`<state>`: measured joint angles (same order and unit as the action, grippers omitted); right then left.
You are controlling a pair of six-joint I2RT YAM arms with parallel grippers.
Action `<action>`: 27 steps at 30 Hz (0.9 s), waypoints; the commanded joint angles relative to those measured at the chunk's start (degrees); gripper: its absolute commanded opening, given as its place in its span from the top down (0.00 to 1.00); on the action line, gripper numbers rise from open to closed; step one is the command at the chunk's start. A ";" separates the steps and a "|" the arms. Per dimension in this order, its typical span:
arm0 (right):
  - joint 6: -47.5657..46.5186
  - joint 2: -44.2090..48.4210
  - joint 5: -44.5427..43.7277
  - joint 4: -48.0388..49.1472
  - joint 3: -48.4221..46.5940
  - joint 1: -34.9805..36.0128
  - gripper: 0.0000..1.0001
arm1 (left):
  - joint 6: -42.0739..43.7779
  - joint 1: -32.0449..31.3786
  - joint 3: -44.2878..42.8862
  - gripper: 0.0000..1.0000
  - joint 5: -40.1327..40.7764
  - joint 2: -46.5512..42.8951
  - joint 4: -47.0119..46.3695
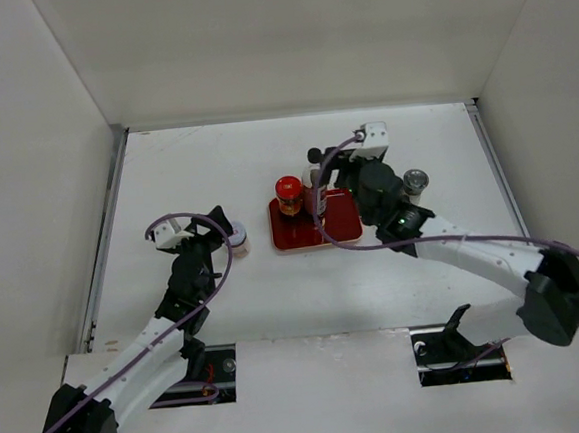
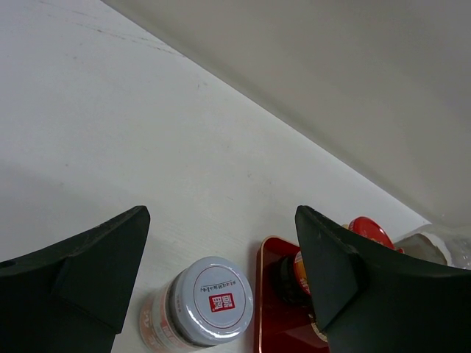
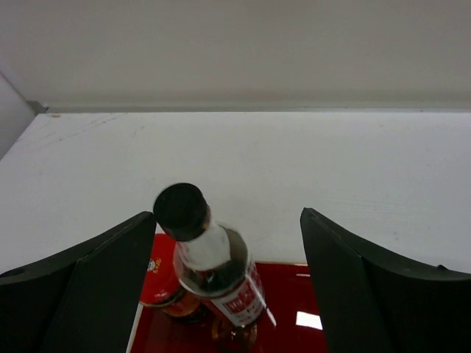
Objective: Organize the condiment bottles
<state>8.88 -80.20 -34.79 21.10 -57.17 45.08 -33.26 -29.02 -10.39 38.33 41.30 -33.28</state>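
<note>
Right wrist shows tall bottle beside red-lidded jar on tray.

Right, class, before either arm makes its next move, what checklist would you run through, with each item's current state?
1. Left claw open: ok.
2. Grey-lidded jar upright, lined up between its fingers: ok.
3. Right claw open: ok.
4. Tall bottle standing on the red tray: ok.
5. Every container on the tray: not ok; the grey-lidded jar sits on the table.
6. Tray space for that jar: ok.
</note>
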 commanded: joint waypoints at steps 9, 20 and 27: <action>12.81 21.05 -18.21 -21.33 16.29 -2.40 0.62 | -0.58 -1.35 -0.07 0.20 -0.71 0.62 -2.93; 21.34 18.16 -3.99 -29.81 18.67 -12.25 0.01 | -0.58 -1.97 -0.07 0.20 -0.97 1.59 -4.43; 21.00 10.35 -0.37 -23.04 16.74 -14.98 0.13 | -0.58 -1.70 -0.15 0.20 -1.23 3.34 -4.78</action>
<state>28.82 -67.88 -37.91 -6.42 -37.80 31.00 -33.30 -30.83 -10.35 37.76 43.70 -34.65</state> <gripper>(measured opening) 0.887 0.801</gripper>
